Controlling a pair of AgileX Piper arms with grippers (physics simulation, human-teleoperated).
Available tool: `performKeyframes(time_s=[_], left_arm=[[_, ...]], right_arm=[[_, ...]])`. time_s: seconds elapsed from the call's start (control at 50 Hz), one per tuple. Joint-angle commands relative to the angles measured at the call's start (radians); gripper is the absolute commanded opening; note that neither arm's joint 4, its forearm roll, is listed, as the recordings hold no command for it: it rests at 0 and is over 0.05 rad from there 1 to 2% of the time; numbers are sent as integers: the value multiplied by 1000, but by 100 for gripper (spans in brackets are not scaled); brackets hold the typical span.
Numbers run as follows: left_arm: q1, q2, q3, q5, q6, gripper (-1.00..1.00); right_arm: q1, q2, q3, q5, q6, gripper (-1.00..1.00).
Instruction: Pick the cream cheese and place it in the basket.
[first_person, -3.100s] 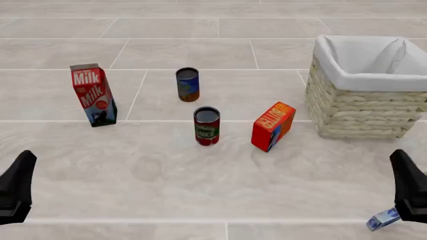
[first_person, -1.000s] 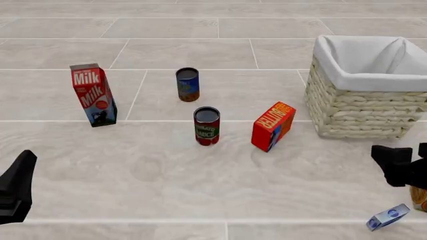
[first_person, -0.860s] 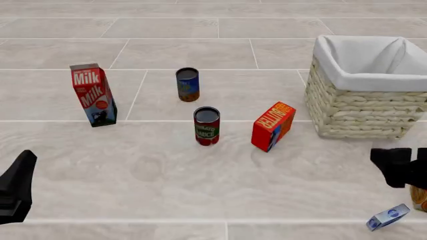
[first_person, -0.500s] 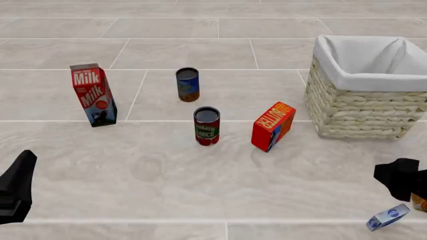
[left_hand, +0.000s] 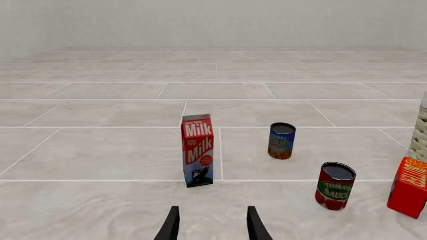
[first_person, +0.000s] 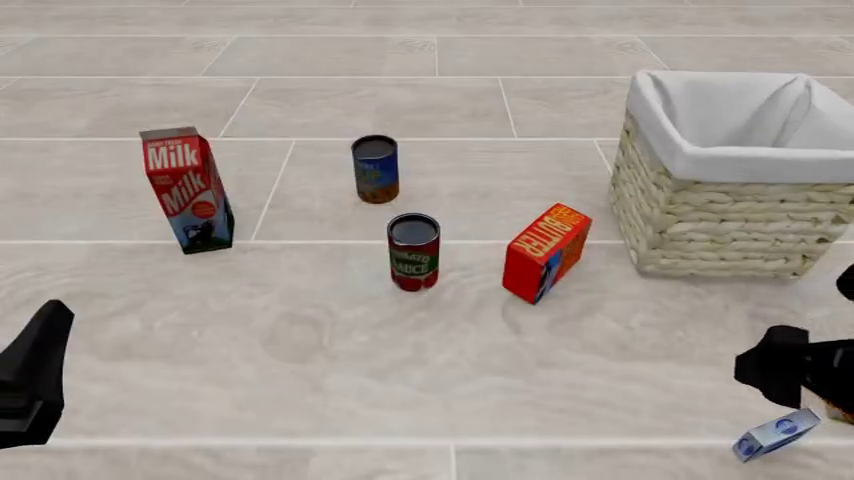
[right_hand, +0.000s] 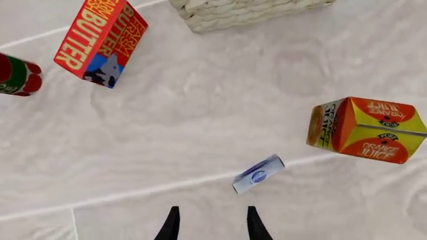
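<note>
The cream cheese (first_person: 777, 434), a small flat blue box with pale sides, lies tilted on the table at the near right; it also shows in the right wrist view (right_hand: 259, 174). My right gripper (first_person: 787, 366) hovers just above and behind it, open and empty, its fingers (right_hand: 172, 224) apart with the box a little ahead of them. The basket (first_person: 727, 215), pale wicker with a white cloth lining, stands at the far right; its lower wall shows in the right wrist view (right_hand: 240, 12). My left gripper (first_person: 34, 385) is open and empty at the near left (left_hand: 212, 226).
An orange juice carton (right_hand: 367, 130) lies right beside the cream cheese. The butter box (first_person: 545, 250), a tomato sauce can (first_person: 414, 250), a blue can (first_person: 375, 167) and a milk carton (first_person: 186, 188) stand across the middle of the table.
</note>
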Motion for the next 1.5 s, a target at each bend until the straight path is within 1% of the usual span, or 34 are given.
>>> performKeyframes(time_s=[0.02,0.04,0.08,0.12,0.14,0.16,0.18,0.2,0.22,0.24,0.36,0.46,0.56,0.6,0.62,0.66,0.8,0.86,0.88,0.92,0.94,0.98,1.04,1.06,1.08,1.14,1.18,1.2,1.24,1.28,1.32,1.34,1.46,1.5], left_arm=[[0,0,0,0,0,100],[0,0,0,0,0,100],[0,0,0,0,0,100],[0,0,0,0,0,100],[0,0,0,0,0,100],[0,0,0,0,0,100],[0,0,0,0,0,100],[0,0,0,0,0,100],[0,0,0,0,0,100],[0,0,0,0,0,100],[0,0,0,0,0,100],[0,0,0,0,0,100],[0,0,0,0,0,100],[0,0,0,0,0,100],[0,0,0,0,0,100],[0,0,0,0,0,100],[0,0,0,0,0,100],[0,0,0,0,0,100],[0,0,0,0,0,100],[0,0,0,0,0,100],[0,0,0,0,0,100],[0,0,0,0,0,100],[0,0,0,0,0,100],[0,0,0,0,0,100],[0,0,0,0,0,100],[0,0,0,0,0,100],[0,0,0,0,0,100],[0,0,0,0,0,100],[0,0,0,0,0,100],[0,0,0,0,0,100],[0,0,0,0,0,100],[0,0,0,0,0,100],[0,0,0,0,0,100],[0,0,0,0,0,100]], right_arm=[[45,-5,5,84,95,100],[31,-2,-7,95,82,100],[29,-12,-15,116,99,100],[-25,21,-31,98,48,100],[-25,21,-31,98,48,100],[-12,6,-22,107,73,100],[5,-8,-10,116,82,100],[0,-8,-6,114,83,100],[-6,-9,1,110,100,100],[-6,-7,4,107,88,100],[-31,21,13,81,76,100],[-64,66,9,51,48,100],[-84,93,30,23,29,100],[-85,97,34,17,32,100],[-90,105,38,10,23,100],[-82,102,48,5,37,100],[-109,150,47,-34,13,100],[-133,186,36,-55,-1,100],[-147,203,32,-65,-23,100],[-156,217,39,-78,-20,100],[-171,235,39,-88,-41,100],[-180,249,42,-102,-34,100],[-203,270,41,-117,-52,100],[-189,260,55,-115,-30,100],[-178,255,71,-113,-25,100],[-192,278,72,-130,-40,100],[-184,276,69,-134,-4,100],[-193,291,66,-140,-27,100],[-193,295,69,-145,-26,100],[-208,316,70,-157,-44,100],[-207,321,78,-164,-43,100],[-221,337,77,-175,-60,100],[-224,356,88,-201,-56,100],[-236,379,84,-220,-66,100]])
